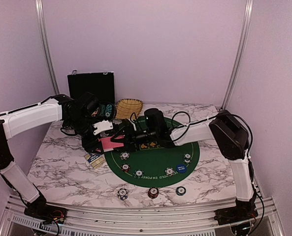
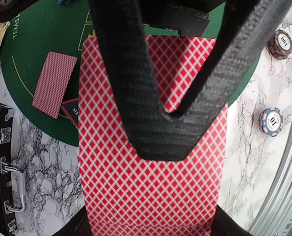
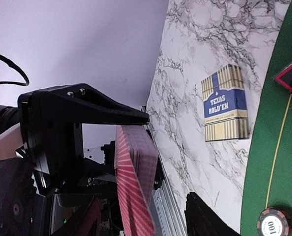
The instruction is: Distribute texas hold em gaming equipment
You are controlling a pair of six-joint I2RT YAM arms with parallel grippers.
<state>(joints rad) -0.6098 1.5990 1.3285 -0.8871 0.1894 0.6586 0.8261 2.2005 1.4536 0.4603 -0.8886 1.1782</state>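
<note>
Setting: a robot-manipulation lab cell. Evidence: bare pale-lilac wall panels (image 1: 146,44) framed by aluminium posts (image 1: 45,44); an aluminium rail (image 1: 136,216) along the near edge of a marble-patterned bench (image 1: 62,169), with the left arm (image 1: 27,120) and right arm (image 1: 229,135) mounted on it side by side and black cables (image 1: 185,118) looping over them. The bench is laid out like a test set: a round green poker mat (image 1: 155,160), poker chips (image 1: 153,192), and a black hard case (image 1: 90,86) and woven straw basket (image 1: 128,107) by the back wall.
</note>
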